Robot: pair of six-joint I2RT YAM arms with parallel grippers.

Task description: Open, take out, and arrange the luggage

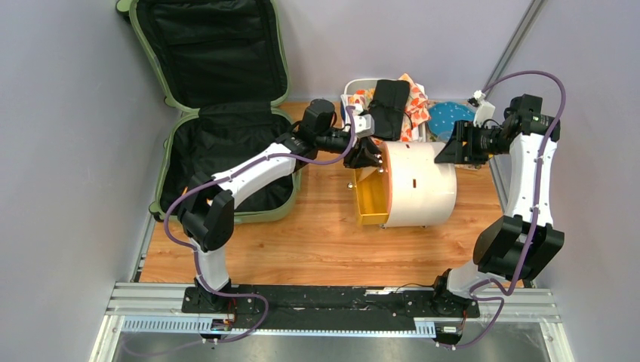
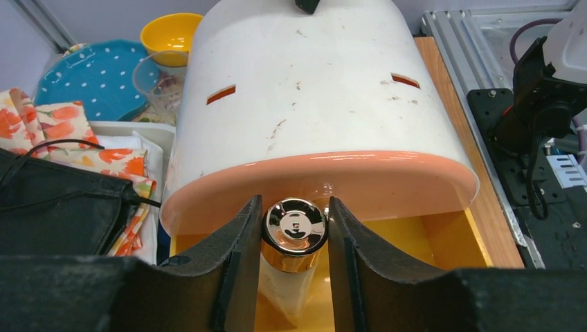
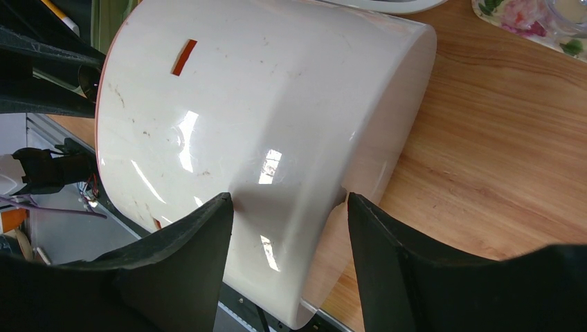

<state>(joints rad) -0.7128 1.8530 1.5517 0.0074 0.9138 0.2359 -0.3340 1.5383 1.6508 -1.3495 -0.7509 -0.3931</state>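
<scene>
Luggage (image 1: 219,136) lies open at the table's (image 1: 317,249) left rear, lid propped up behind and black lining exposed. It sits to the left of the left gripper (image 2: 294,204), so the left arm is nearer. That gripper is at the orange mouth of the cream cylinder (image 2: 304,90), which lies on its side. Its fingers are narrowed onto the gold-capped bottle (image 2: 296,227), touching both sides of the cap, whose top faces the wrist. Right gripper (image 3: 289,200) stands wide astride the cylinder's closed end; cannot tell if it presses.
</scene>
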